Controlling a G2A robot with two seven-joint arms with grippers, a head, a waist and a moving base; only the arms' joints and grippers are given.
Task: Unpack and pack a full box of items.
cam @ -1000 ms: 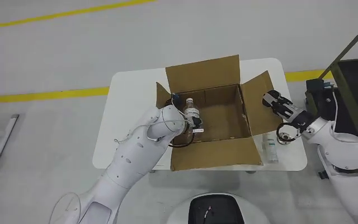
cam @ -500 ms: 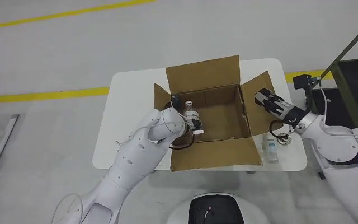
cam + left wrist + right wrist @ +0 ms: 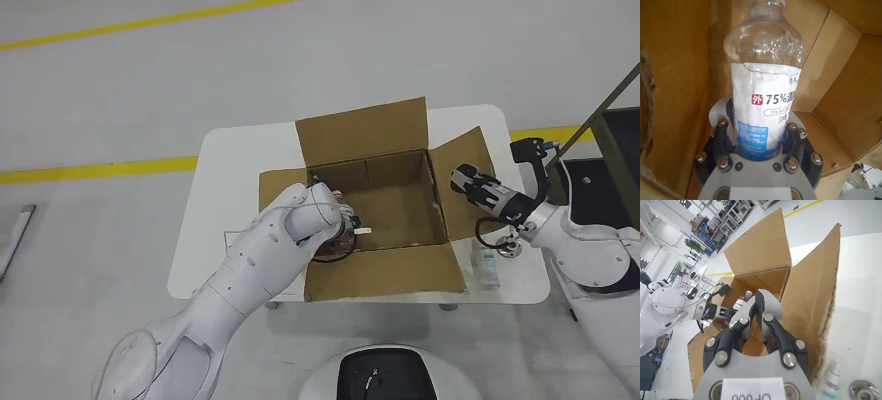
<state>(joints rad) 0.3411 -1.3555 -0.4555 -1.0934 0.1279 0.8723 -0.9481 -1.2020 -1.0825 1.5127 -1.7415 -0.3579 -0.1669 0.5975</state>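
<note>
Left fingers [image 3: 793, 138]: closed around bottle [image 3: 762, 75] at its lower body.
Bottle: inside box [image 3: 838, 85], near its left wall (tilted).
Change: left arm has sunk deeper; right fingers [image 3: 759, 306], pressed together and empty, have neared right flap [image 3: 462, 150].
Meaning: packing likely underway; release pending.

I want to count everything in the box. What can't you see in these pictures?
- Left wrist view: the bottle held by the left gripper loses its cap past the picture's edge.
- Top view: the left arm covers one corner of the box, hiding anything beneath.
- Right wrist view: the small bottle on the table is cut off by the picture's edge.
</note>
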